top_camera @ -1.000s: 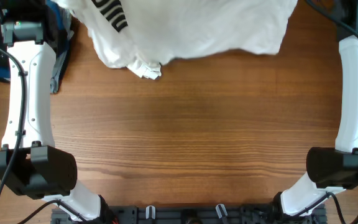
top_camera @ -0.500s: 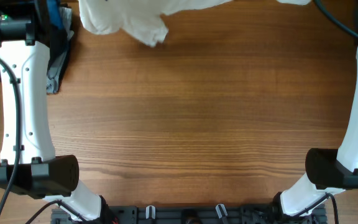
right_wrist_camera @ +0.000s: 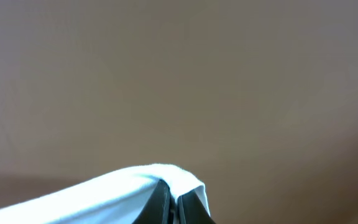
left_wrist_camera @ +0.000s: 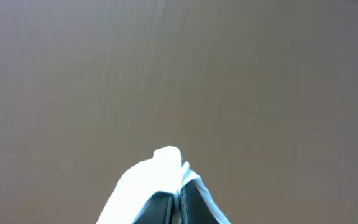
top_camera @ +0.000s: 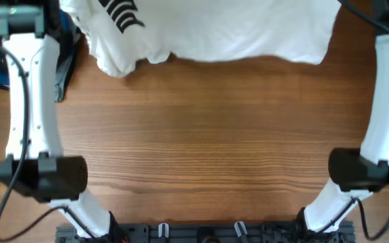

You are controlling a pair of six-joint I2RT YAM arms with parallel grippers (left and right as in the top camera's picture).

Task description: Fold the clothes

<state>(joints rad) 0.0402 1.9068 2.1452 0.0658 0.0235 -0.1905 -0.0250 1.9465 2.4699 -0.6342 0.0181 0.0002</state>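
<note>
The clothes (top_camera: pixel 215 30), one large white garment with a black striped print (top_camera: pixel 121 13) near its left side, hang spread along the far edge of the table in the overhead view. My left gripper (left_wrist_camera: pixel 178 202) is shut on a white fold of the clothes (left_wrist_camera: pixel 157 171). My right gripper (right_wrist_camera: pixel 174 202) is also shut, pinching a white edge of the clothes (right_wrist_camera: pixel 135 183) that drapes over its fingers. Both grippers sit beyond the top of the overhead view, lifted above the brown table.
A dark blue folded stack (top_camera: pixel 63 57) lies at the far left, behind the left arm (top_camera: pixel 29 94). The right arm (top_camera: pixel 387 94) runs along the right edge. The wooden table (top_camera: pixel 208 148) stretches toward the front.
The garment swung away toward the far edge half a second ago, then came back toward me and now hangs wider and flatter. Both arms have shifted slightly.
</note>
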